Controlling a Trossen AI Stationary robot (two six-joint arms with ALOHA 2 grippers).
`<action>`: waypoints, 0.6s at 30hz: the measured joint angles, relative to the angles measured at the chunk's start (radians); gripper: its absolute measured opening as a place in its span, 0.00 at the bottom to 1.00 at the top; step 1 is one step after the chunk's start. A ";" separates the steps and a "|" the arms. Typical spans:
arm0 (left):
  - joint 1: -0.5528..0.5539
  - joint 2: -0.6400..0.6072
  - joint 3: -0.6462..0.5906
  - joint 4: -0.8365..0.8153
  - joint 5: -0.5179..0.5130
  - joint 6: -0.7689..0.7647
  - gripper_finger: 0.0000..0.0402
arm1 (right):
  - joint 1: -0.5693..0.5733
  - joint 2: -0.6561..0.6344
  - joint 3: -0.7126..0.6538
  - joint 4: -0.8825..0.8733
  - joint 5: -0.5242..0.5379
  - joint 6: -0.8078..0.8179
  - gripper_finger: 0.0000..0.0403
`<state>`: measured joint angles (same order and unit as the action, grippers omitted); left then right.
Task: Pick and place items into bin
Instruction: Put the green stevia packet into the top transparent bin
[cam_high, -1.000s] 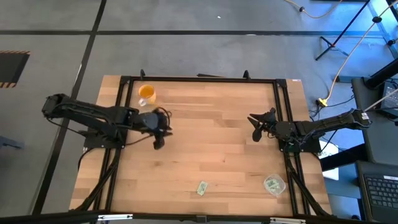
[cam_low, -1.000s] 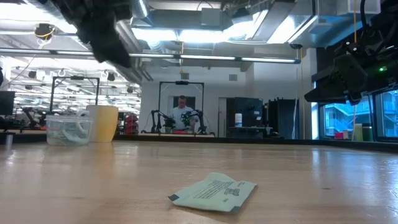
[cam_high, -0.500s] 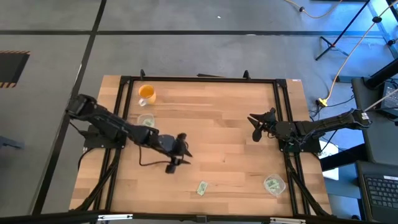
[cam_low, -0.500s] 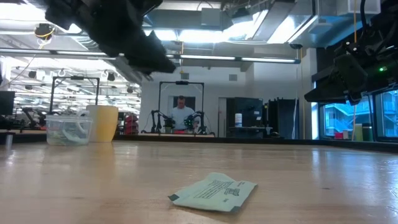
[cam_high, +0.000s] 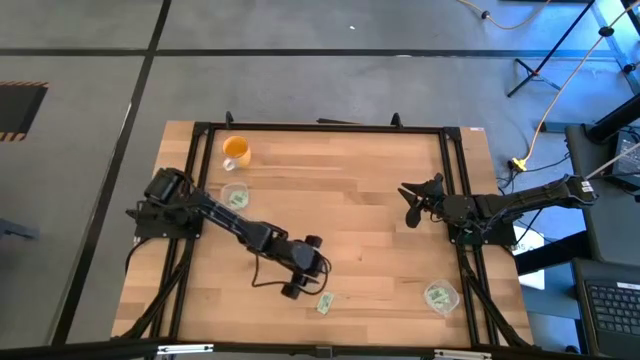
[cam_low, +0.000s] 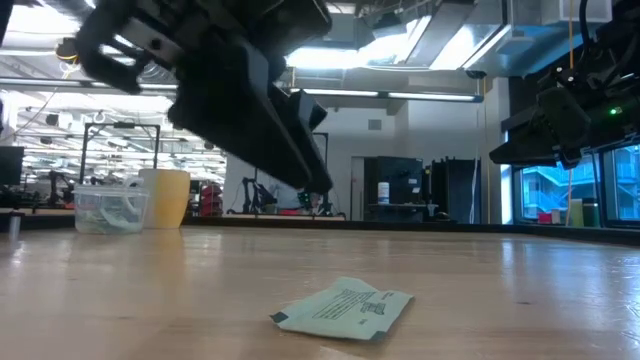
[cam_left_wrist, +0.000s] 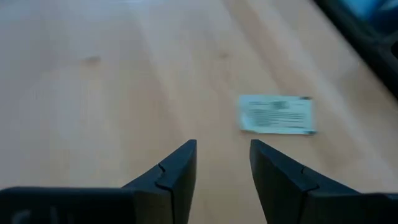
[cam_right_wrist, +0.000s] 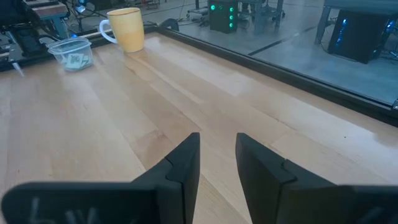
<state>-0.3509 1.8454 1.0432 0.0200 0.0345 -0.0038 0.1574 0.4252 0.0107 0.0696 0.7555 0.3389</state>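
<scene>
Your left gripper (cam_left_wrist: 222, 163) has swung out from beside the orange cup (cam_high: 235, 151) and now hovers, fingers slightly parted and empty, just short of the green packet (cam_left_wrist: 276, 114) lying flat ahead. Your right gripper (cam_high: 411, 206) hasn't moved, narrowly open, far across the table (cam_high: 380, 240).

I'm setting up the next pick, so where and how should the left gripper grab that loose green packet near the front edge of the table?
The packet lies flat on the table, so come straight down from above. Close the left gripper across its two long edges, the narrower span, probably near the middle. The fingers are open beside it.
</scene>
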 joint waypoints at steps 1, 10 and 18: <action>-0.003 0.008 0.007 0.001 0.018 0.006 0.36 | 0.000 0.000 0.000 0.000 0.000 0.000 0.26; -0.030 0.033 0.026 0.070 0.003 0.003 0.36 | 0.000 0.000 0.000 0.000 0.000 0.000 0.26; -0.036 0.086 0.026 0.136 -0.009 0.000 0.36 | 0.000 0.000 0.000 0.000 0.000 0.000 0.26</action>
<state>-0.3874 1.9315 1.0695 0.1564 0.0254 -0.0040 0.1575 0.4252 0.0106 0.0700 0.7558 0.3393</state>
